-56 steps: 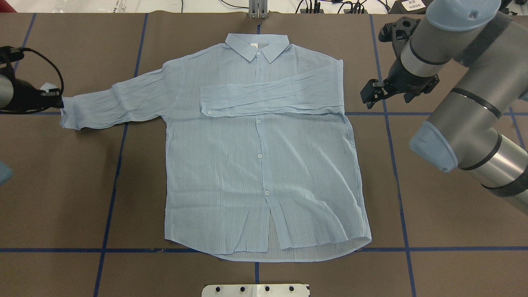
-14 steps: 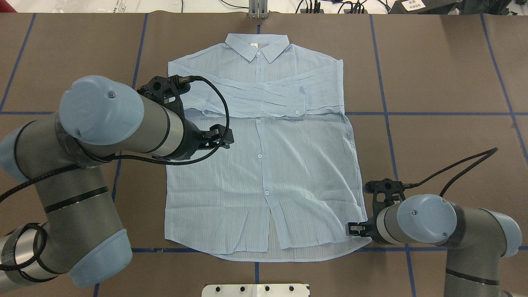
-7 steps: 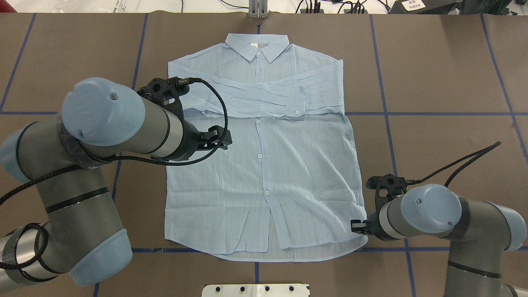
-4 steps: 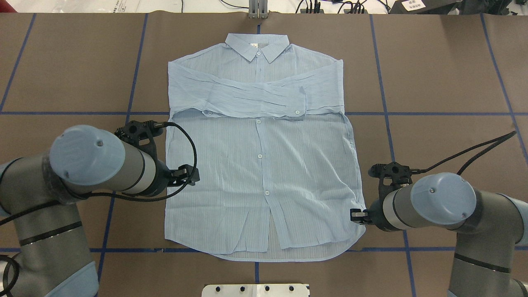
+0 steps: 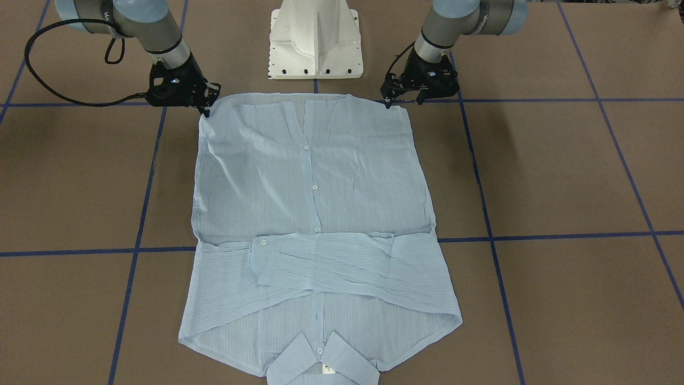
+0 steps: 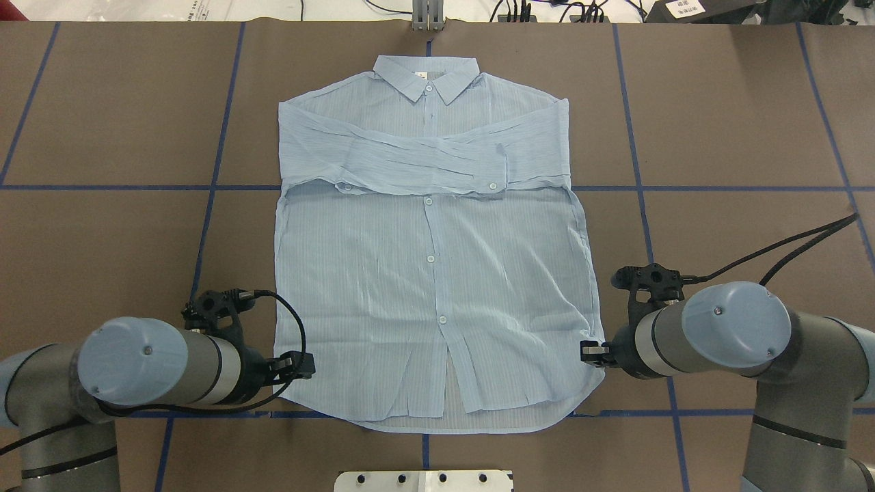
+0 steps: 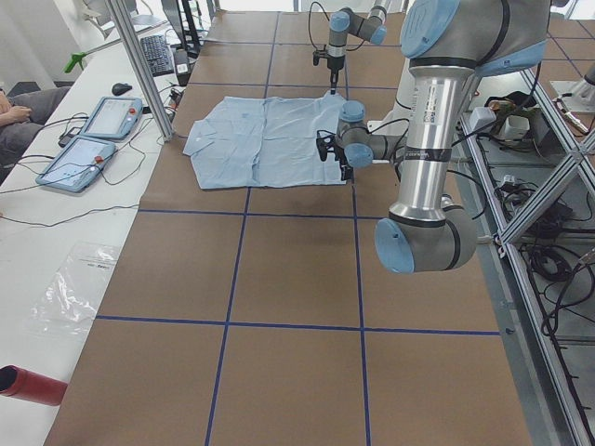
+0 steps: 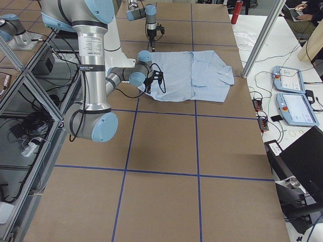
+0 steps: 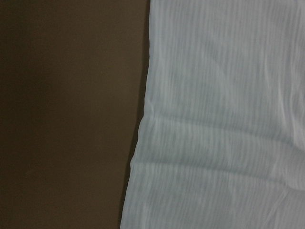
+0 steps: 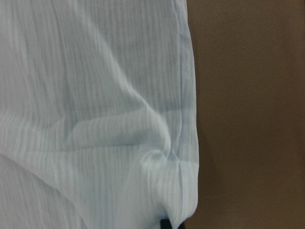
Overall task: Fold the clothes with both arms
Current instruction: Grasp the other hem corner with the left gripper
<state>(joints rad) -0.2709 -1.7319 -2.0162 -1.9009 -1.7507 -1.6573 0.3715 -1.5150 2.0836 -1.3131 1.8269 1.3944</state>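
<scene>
The light blue striped shirt lies flat and face up, collar far from the robot, both sleeves folded across the chest. My left gripper is low at the hem's left corner, fingers apart, just above the edge; in the front view it is on the right. Its wrist view shows only the shirt's side edge. My right gripper is at the hem's right corner and appears shut on the fabric. The cloth puckers at a dark fingertip.
The brown table has blue tape lines. The white pedestal base stands just behind the hem. A metal post stands beyond the collar. Tablets and cables lie on the side bench.
The left sleeve has been folded across the chest. My left arm has swung from the chest down to the hem's left corner. My right gripper has edged up slightly, drawing the right hem corner inward.
</scene>
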